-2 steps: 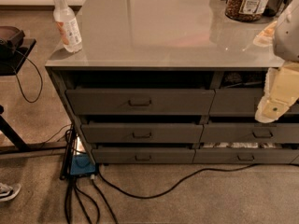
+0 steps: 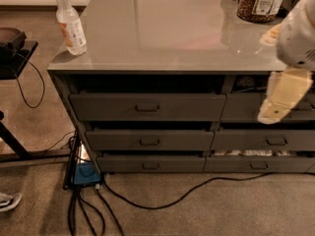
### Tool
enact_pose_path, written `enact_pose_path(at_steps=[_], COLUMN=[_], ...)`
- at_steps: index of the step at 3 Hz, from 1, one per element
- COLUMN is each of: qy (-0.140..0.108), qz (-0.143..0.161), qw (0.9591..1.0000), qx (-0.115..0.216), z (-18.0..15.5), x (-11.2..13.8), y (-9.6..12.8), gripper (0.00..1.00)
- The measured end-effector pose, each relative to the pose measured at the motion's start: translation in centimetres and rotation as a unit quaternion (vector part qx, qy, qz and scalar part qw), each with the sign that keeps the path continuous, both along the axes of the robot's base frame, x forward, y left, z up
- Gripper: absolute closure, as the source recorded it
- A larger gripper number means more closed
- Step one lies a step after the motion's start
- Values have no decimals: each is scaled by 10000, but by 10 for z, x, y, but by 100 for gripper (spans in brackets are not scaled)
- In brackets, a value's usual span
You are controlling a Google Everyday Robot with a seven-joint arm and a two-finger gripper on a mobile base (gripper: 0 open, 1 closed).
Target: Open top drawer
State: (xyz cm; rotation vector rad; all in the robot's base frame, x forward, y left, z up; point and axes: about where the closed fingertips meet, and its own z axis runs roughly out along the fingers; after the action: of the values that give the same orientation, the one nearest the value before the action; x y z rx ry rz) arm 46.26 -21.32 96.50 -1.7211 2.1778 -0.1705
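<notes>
gripper (image 2: 271, 113) at right, arm cut off by frame, grip state open | top drawer (image 2: 147, 107): dark gap above, inside hidden

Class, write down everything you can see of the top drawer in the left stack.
The top drawer is wide, with a flat dark grey front, matt, perhaps metal, the tallest of its stack. One small bar handle sits at its centre. It looks level and shut, with a dark gap above it under the countertop. Nothing touches it: the gripper hangs to its right, before the other stack.
</notes>
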Motion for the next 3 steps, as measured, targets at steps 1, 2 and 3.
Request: enact_pose_path(at_steps=[1,2,3], qy=[-386,-388,-525], qz=[-26,-24,32], qw=[9992,9992,9986], qx=[80,78,49], z=[10,10,5], x=[16,16,25], y=[4,4,2], gripper=[0,0,0])
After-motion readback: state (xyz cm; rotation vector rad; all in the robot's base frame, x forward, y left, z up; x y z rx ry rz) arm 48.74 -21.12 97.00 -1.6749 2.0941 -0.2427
